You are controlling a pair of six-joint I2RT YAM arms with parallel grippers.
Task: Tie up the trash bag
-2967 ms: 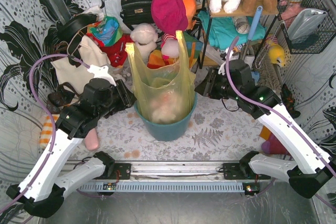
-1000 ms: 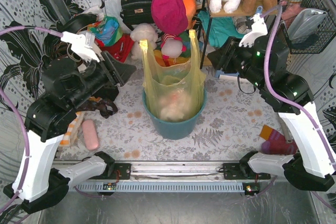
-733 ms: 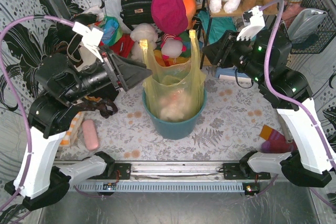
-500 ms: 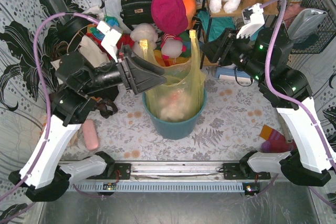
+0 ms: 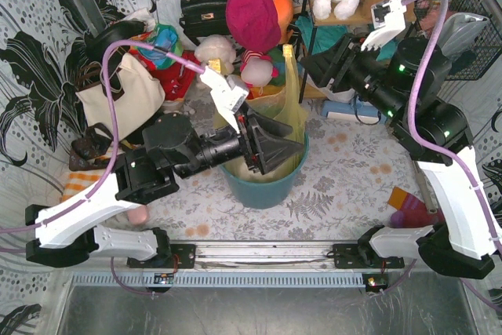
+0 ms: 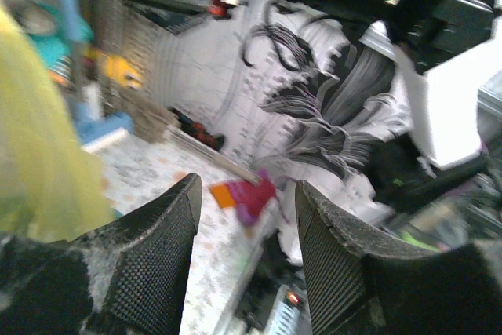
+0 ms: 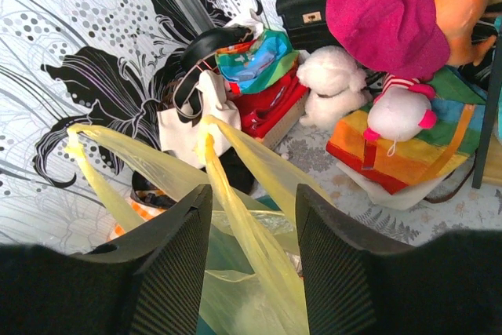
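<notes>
At the middle of the table [image 5: 337, 186], the bag [image 5: 293, 115] sits in the teal bin [image 5: 259, 191], its yellow plastic rising above the rim. One handle [image 5: 289, 76] stands upright on the bag's far right side. The left arm reaches across from the left, and the left claw [image 5: 286, 149] hangs over the mouth of the bin, close against the bag. In the left wrist view, which is smeared, that claw [image 6: 247, 194] stands fairly wide with nothing between its fingers [image 6: 157, 264]. The bag [image 6: 31, 154] is a yellow blur at the left edge, outside the gap. The right arm is raised high, and the right claw [image 5: 310, 64] is near the top of the upright handle, on its right. In the right wrist view this claw [image 7: 251, 194] is also parted. A taut strip of the bag [image 7: 235, 217] shows in the gap, clear of both fingers [image 7: 169, 272], but I cannot tell whether it lies between them or beyond them. A second strip [image 7: 133, 154] stretches off to the left. A cream tote [image 5: 125, 100] lies well left of the bin.
</notes>
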